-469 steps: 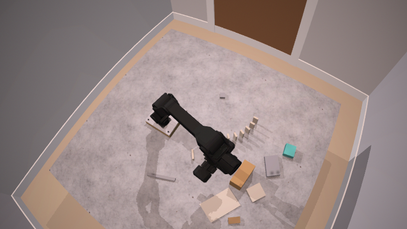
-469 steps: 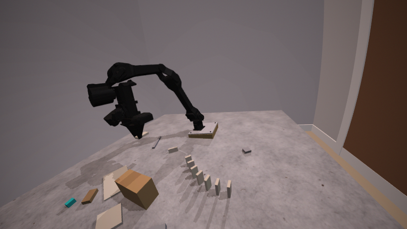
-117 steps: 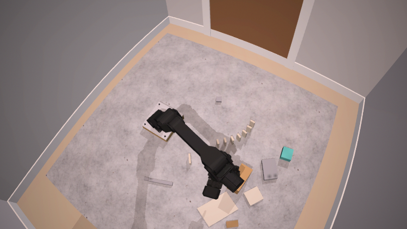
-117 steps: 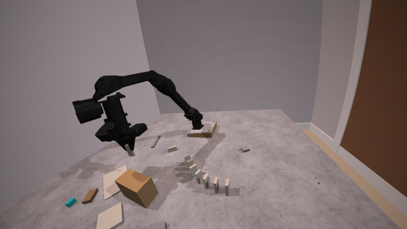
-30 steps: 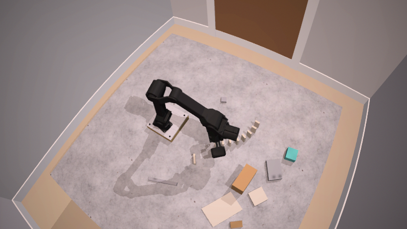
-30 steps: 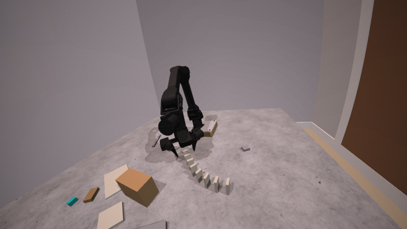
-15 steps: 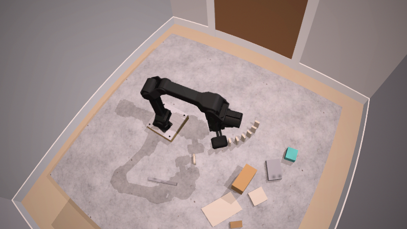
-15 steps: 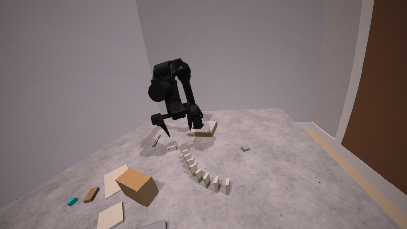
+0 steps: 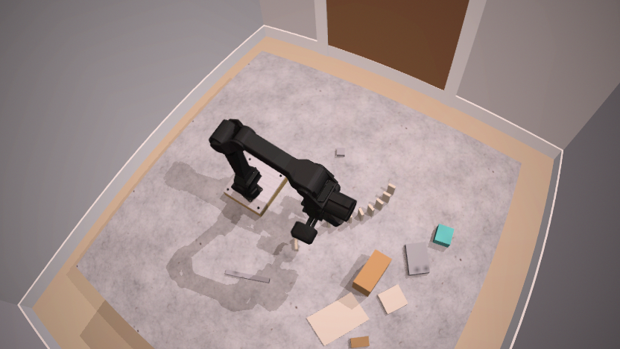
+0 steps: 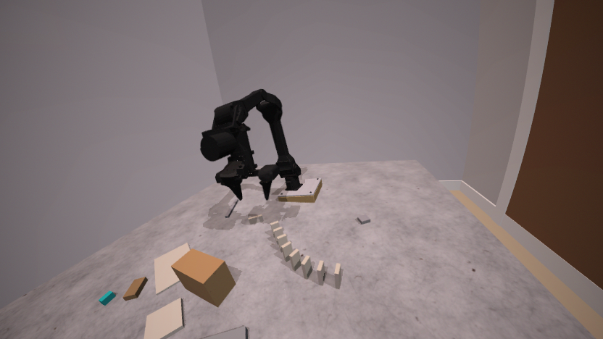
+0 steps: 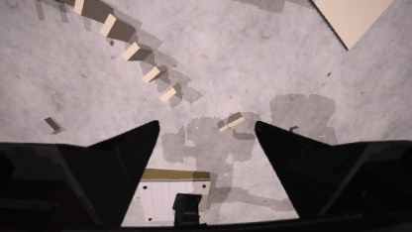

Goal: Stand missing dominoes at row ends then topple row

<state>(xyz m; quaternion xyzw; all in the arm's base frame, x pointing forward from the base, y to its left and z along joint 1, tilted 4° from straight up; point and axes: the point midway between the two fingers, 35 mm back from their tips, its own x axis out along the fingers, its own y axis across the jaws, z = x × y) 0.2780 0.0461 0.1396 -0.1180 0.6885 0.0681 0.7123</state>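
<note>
Several cream dominoes stand upright in a curved row; the end one far from the arm base (image 9: 390, 189) (image 10: 338, 274) and the end one nearer the base (image 10: 275, 224) (image 11: 168, 94) stand at about the same spacing as the rest. A separate cream domino (image 9: 296, 244) (image 10: 253, 219) (image 11: 232, 123) lies low on its side on the floor, a gap beyond the near end. My gripper (image 10: 254, 199) (image 11: 208, 125) is wide open and empty, raised above the floor near that separate domino. In the top view the arm hides part of the near end of the row and the fingertips.
An orange box (image 9: 372, 271) (image 10: 204, 274), cream flat plates (image 9: 337, 318) (image 9: 392, 298), a grey block (image 9: 416, 259) and a teal block (image 9: 443, 234) lie on the row's outer side. A thin grey bar (image 9: 247, 276) and small grey block (image 9: 340, 152) (image 10: 363, 219) lie elsewhere.
</note>
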